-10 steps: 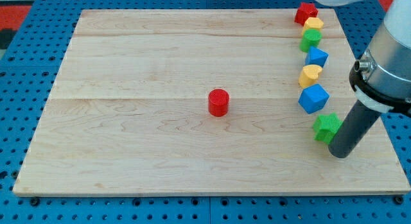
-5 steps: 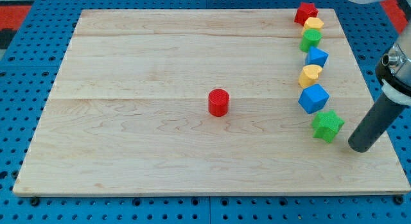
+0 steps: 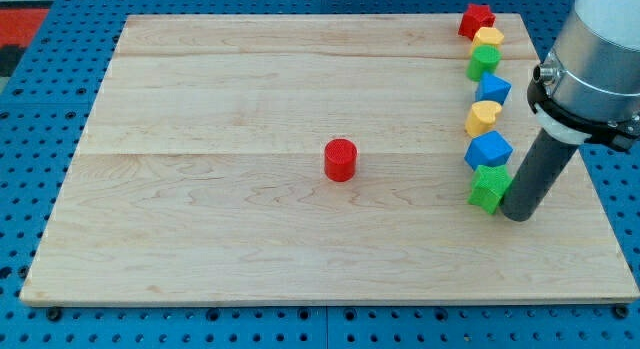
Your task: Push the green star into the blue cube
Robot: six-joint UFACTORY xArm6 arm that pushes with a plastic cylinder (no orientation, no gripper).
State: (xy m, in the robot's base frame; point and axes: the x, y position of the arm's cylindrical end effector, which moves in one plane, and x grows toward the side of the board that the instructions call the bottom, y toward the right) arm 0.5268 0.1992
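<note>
Now the green star (image 3: 488, 187) is found near the board's right edge, lying just below the blue cube (image 3: 488, 150) and seemingly touching its lower side, though a hairline gap cannot be ruled out. No claw is fitted, so nothing is held or clamped; my tip (image 3: 517, 215) is set on the wooden board (image 3: 250, 139) against the star's lower right side.

The step in hand is judged nearly finished. If contact is to be made firm, a short, slow push toward the view's top and slightly left would be called for, aimed through the star's middle so that it is not spun off sideways. Only a light push is advised: above the cube stands a column of small blocks, beginning with a yellow block (image 3: 483, 117) and a smaller blue block (image 3: 492, 88), and a hard shove would likely be passed up the line. The red cylinder (image 3: 340, 159) lies well apart at the board's middle and is not concerned.
</note>
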